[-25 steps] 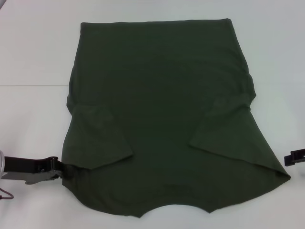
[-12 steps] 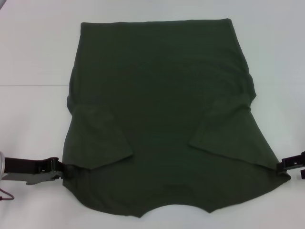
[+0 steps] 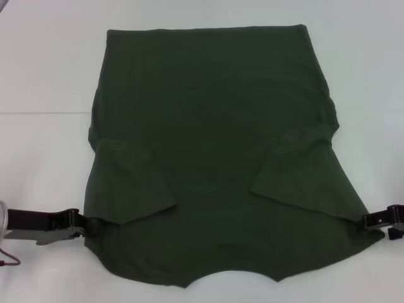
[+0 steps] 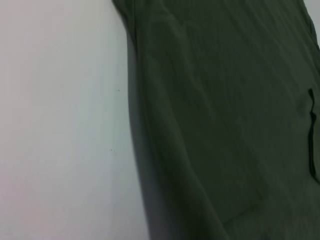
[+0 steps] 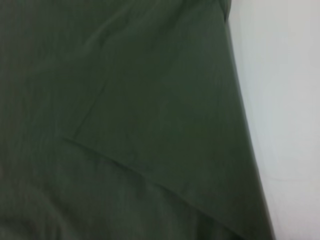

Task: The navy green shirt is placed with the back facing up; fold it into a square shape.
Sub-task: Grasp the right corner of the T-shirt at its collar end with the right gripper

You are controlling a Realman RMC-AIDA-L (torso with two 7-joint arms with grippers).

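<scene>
Our left gripper (image 3: pixel 81 222) and right gripper (image 3: pixel 369 220) meet opposite edges of the dark olive-green cotton T-shirt (image 3: pixel 214 151), spread flat on the white table (image 3: pixel 44 76); jaw states unclear. We should pinch both layers evenly before lifting.

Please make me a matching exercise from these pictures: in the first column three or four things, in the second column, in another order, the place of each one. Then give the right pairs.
Column one:
1. left end effector
2. right end effector
3. neckline notch
4. straight hem

Column two:
A. far edge of the navy green shirt, away from the robot
B. at the shirt's near corner on the robot's right
C. near edge of the shirt, in the middle
D. at the shirt's near corner on the robot's left

Right pairs: 1-D, 2-B, 3-C, 4-A. Both sleeves are already folded inward onto the shirt.
</scene>
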